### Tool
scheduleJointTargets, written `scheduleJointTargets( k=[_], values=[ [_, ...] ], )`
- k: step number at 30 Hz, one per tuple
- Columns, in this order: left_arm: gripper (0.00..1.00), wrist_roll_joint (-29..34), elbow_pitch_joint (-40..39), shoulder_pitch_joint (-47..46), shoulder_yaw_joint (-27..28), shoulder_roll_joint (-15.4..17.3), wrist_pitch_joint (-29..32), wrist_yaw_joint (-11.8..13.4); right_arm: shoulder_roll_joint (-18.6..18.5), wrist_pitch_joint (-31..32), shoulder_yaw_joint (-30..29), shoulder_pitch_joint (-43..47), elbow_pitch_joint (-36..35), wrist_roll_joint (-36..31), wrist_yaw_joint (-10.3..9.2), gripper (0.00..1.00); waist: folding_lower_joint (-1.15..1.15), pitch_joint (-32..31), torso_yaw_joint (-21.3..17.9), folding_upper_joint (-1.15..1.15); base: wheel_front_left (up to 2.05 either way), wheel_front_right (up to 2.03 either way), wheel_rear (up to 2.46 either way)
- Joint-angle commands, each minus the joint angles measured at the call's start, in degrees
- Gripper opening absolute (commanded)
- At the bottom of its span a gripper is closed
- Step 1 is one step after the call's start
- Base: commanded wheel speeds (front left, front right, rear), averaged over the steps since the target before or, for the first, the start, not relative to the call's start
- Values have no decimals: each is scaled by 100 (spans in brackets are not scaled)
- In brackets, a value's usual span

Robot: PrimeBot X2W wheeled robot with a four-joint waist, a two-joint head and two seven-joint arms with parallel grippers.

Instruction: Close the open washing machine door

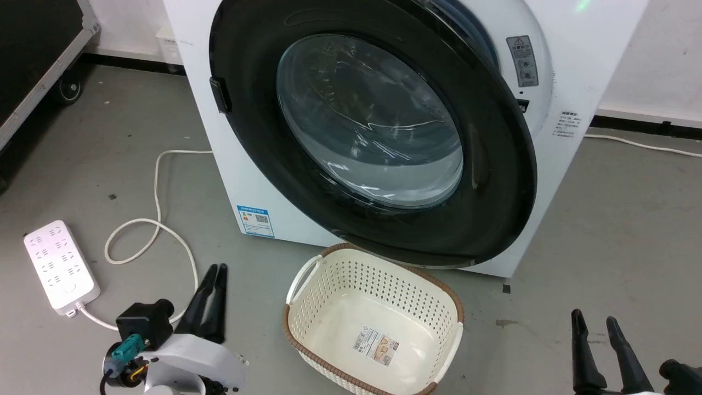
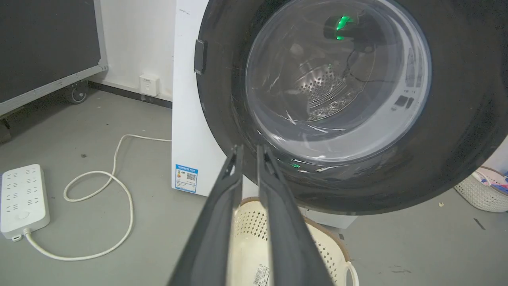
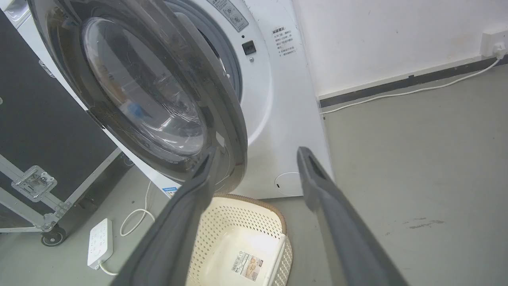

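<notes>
Head view puts the washing machine door [image 1: 378,137] partly open. It appears hinged on my left, and its free right edge stands off the white front of the washing machine [image 1: 241,181]. In the right wrist view that gap shows the grey gasket and the latch socket on the panel behind it. I judge the closing step not yet begun, since neither arm touches the door. The left gripper [image 1: 218,269] sits low at my left, fingers drawn almost together with only a sliver between them, and holds nothing. The right gripper [image 1: 594,317] sits low at my right, fingers spread wide and empty. It is on the side of the free edge, which I judge the better place to push from. An empty cream laundry basket [image 1: 384,288] stands on the floor just in front of the machine, presumably set there to take a load. The door's lower rim overlaps its back rim in this view, and I cannot tell the clearance between them. The grey concrete floor [image 1: 603,219] is scuffed. A white power strip [image 1: 60,266] and its looped cable [image 1: 156,219] lie at my left, near the left arm. A black wheeled case [image 1: 33,49] stands against the white wall.
</notes>
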Motion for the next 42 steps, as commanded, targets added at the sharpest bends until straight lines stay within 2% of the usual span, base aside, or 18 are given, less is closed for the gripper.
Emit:
scheduleJointTargets(
  k=[1,2,3,7,10,13,17,18,20,28,30,35,42],
  values=[
    [100,68,22,74,36,-37,-25,9,-1,-26,4,71,12,-82,6,86,0,-1,13,0,0,0,0],
    [100,111,31,79,48,-59,-25,17,-1,-26,0,73,17,-180,6,25,0,2,22,0,0,0,0],
    [100,148,32,78,60,-84,-25,17,-1,-26,-9,62,12,-297,6,0,0,10,30,0,0,0,0],
    [100,321,49,67,89,-138,-25,31,-1,-26,-102,-152,-149,-981,6,0,0,46,55,0,0,0,0],
    [100,423,8,59,180,-196,-25,105,-1,64,163,-538,-84,-1477,6,0,0,106,46,0,0,0,0],
    [100,514,-45,23,228,-279,-25,134,-1,452,499,-1132,162,-1860,6,0,0,190,89,0,0,0,0],
    [100,608,-113,-70,283,-405,-25,146,-1,765,563,-1933,677,-2269,6,0,0,356,208,0,0,0,0],
    [100,660,-124,-156,307,-486,-25,108,-1,815,386,-2417,1161,-2475,6,0,0,474,340,0,0,0,0],
    [100,691,-138,-214,344,-547,-25,91,-1,850,225,-2672,1476,-2519,6,0,0,552,429,0,0,0,0],
    [100,816,-104,-351,429,-714,-25,-51,-1,705,-624,-3510,2211,-2763,6,0,0,820,695,0,0,0,0],
    [100,880,-115,-496,475,-828,-25,-153,-1,692,-1312,-4066,2408,-3133,6,0,0,1082,855,0,0,0,0],
    [100,967,-199,-632,544,-930,-25,-222,-2,687,-1930,-4664,2457,-3525,6,0,0,1413,1017,0,0,0,0],
    [100,1095,-254,-756,650,-1022,-25,-299,-2,611,-2497,-5360,2487,-3846,6,0,0,1775,1131,0,0,0,0]
  ],
)
